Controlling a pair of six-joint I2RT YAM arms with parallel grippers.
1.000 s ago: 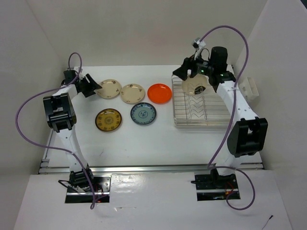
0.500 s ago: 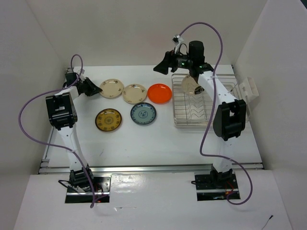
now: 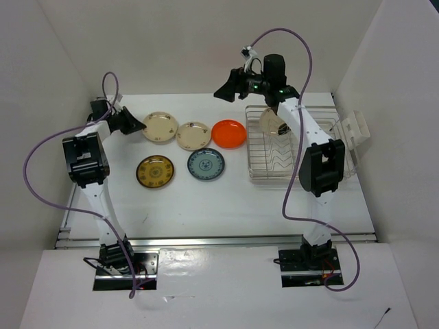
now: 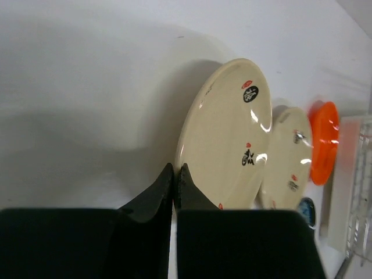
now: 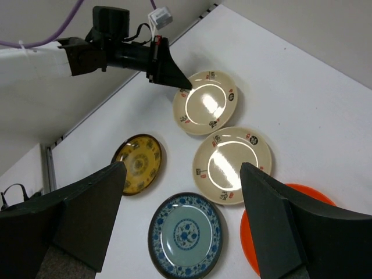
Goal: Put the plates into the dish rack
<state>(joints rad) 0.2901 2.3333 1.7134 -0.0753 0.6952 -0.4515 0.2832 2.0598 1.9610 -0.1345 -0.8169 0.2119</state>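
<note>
While the left gripper [image 4: 174,174] has closed fully, fingertips meeting at the rim of the cream plate [image 4: 229,131] farthest left of the dish rack [image 3: 264,161], that plate has slid slightly rackward and now meets the second cream plate [image 4: 288,157]. The right gripper [image 5: 181,174] has swung left off the rack and hangs wide open and empty. A third cream plate [image 3: 269,122] stands on edge in the rack's far-left end. The cream plates carry small black and red marks, too small to read. Just left of the rack lies the orange plate [image 3: 228,133]. Farther left lie the blue-grey plate [image 3: 205,164] and the yellow-brown plate [image 3: 155,171]. The right arm crosses above the rack. A white slotted holder [image 3: 353,129] sits at the rack's right.
</note>
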